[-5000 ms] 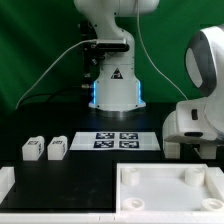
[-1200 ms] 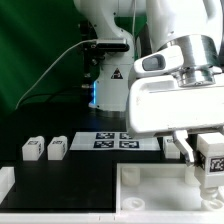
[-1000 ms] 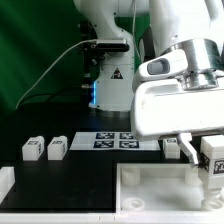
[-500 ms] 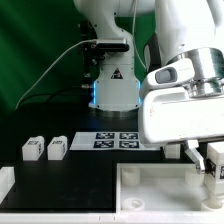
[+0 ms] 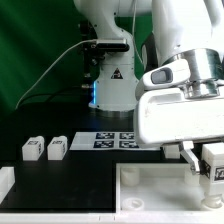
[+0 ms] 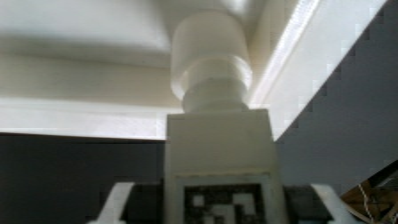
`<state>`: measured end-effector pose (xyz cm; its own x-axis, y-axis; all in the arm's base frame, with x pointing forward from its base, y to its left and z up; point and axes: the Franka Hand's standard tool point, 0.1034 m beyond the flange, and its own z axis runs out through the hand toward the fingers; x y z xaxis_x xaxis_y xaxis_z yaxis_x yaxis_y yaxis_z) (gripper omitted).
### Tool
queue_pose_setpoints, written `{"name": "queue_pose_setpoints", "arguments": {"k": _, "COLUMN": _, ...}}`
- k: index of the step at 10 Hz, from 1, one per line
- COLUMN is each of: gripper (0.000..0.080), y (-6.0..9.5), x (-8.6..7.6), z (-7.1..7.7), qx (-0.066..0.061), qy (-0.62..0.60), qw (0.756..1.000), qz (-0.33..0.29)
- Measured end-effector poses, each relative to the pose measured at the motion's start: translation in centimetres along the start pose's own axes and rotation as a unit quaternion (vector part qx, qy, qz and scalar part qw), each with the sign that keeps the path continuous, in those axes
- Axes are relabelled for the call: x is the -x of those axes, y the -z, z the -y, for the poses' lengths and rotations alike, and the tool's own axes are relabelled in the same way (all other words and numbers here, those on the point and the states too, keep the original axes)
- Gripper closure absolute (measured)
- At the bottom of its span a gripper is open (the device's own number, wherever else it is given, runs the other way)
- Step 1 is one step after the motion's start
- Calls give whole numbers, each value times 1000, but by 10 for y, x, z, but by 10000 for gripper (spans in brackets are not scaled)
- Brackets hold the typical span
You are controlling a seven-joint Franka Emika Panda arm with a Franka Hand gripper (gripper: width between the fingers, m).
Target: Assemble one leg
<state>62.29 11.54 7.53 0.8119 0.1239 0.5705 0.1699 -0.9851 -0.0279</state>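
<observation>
Gripper [image 5: 209, 163] pinching leg [image 5: 214, 167] over rimmed white panel [image 5: 150, 192], three loose legs [image 5: 56, 149] on table [image 5: 90, 166]

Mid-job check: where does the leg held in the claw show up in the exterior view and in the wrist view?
Exterior view: the leg is low at the exterior view's right edge, pinched in the claw, just over the white panel.
Wrist view: the leg fills the middle, its tag facing the camera.
Shared landmark: the white panel, behind the leg in the wrist view.
</observation>
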Motion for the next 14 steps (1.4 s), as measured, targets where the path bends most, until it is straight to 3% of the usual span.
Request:
{"name": "queue_pose_setpoints", "arguments": {"k": 2, "gripper": 512, "y": -10, "x": 7, "z": 1, "qx": -1, "qy": 0, "qw": 1000, "qz": 4}}
{"name": "queue_pose_setpoints", "arguments": {"k": 6, "gripper": 512, "y": -12, "x": 6, "z": 1, "qx": 4, "qy": -11, "qw": 1000, "qz": -8}}
{"name": "queue_pose_setpoints", "arguments": {"k": 9, "gripper": 512, "y": -11, "x": 7, "z": 1, "qx": 20, "qy": -48, "qw": 999, "qz": -6}}
{"name": "queue_pose_setpoints", "arguments": {"k": 11, "gripper": 512, "y": -11, "x": 7, "z": 1, "qx": 21, "qy": -52, "qw": 998, "qz": 1}}
{"name": "queue_pose_setpoints", "arguments": {"k": 12, "gripper": 422, "y": -12, "x": 10, "z": 1, "qx": 20, "qy": -52, "qw": 998, "qz": 8}}
{"name": "queue_pose_setpoints", "arguments": {"k": 13, "gripper": 422, "y": -12, "x": 10, "z": 1, "qx": 20, "qy": -52, "qw": 998, "qz": 8}}
{"name": "queue_pose_setpoints", "arguments": {"k": 14, "gripper": 242, "y": -13, "x": 11, "z": 1, "qx": 20, "qy": -52, "qw": 998, "qz": 8}}
